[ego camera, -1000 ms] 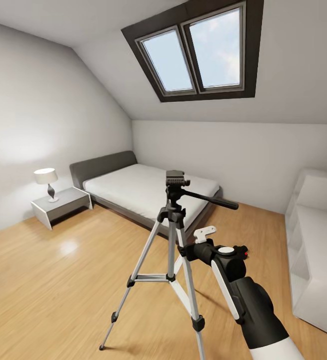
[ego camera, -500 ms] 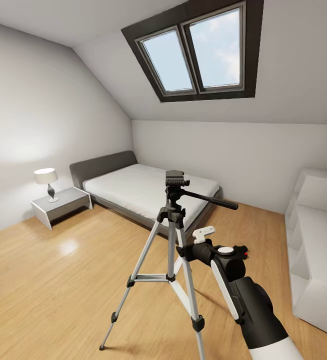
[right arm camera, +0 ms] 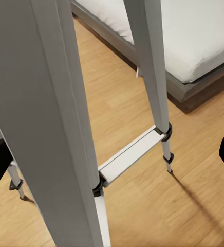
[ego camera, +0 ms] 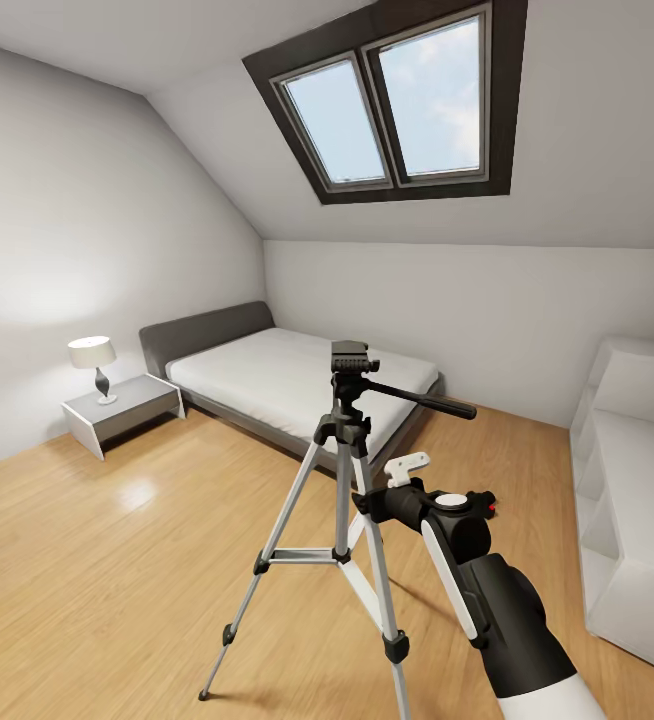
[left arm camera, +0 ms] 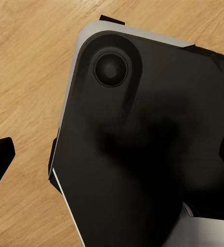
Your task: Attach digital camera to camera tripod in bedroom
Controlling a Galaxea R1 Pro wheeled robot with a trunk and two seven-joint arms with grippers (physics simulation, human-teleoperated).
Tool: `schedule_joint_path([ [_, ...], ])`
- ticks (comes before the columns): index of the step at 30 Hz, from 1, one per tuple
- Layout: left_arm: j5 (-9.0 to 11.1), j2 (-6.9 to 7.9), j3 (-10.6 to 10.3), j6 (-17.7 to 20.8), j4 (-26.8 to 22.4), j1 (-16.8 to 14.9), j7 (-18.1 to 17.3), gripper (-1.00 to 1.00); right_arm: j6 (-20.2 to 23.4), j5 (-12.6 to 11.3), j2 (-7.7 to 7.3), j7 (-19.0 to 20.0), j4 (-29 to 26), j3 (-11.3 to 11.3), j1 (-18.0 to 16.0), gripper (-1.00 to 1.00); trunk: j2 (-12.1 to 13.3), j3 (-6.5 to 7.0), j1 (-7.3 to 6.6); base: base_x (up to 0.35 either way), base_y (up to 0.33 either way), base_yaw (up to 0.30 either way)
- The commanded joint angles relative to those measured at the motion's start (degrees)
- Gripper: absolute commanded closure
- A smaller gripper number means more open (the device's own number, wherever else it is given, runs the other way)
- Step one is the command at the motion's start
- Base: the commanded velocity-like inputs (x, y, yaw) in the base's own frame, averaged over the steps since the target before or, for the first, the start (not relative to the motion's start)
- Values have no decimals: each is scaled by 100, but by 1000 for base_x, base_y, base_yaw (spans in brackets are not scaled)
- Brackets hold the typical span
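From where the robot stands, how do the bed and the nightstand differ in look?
The bed is long and low, with a white mattress and dark grey headboard; the nightstand is a small pale grey box carrying a lamp. The bed lies further right. Both stand on the wood floor by the wall.

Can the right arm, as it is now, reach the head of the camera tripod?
Probably yes. The right gripper already hangs beside the camera tripod legs, just below its head, and nothing stands between them; it would need to rise.

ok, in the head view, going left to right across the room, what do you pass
lamp on the nightstand → bed → tripod → right arm → white shelf unit
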Motion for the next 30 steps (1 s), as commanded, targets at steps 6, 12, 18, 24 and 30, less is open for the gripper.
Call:
schedule_joint_path([
  [6,27,0,1,-3,-11,4,0,-100,31,9,6,25,4,-1,-4,100,-4,-6,1,0,0,0],
  [12,26,0,1,-3,-11,4,0,-100,35,-28,8,25,7,-1,-4,100,-4,-6,1,0,0,0],
  [18,27,0,1,-3,-11,4,0,-100,18,-39,7,25,14,-1,-4,100,-4,-6,1,0,0,0],
  [24,27,0,1,-3,-11,4,0,-100,-28,-46,7,25,27,-1,-4,100,-4,-6,1,0,0,0],
  [30,27,0,1,-3,-11,4,0,-100,-54,-35,13,14,32,-1,-4,100,-4,-6,1,0,0,0],
])
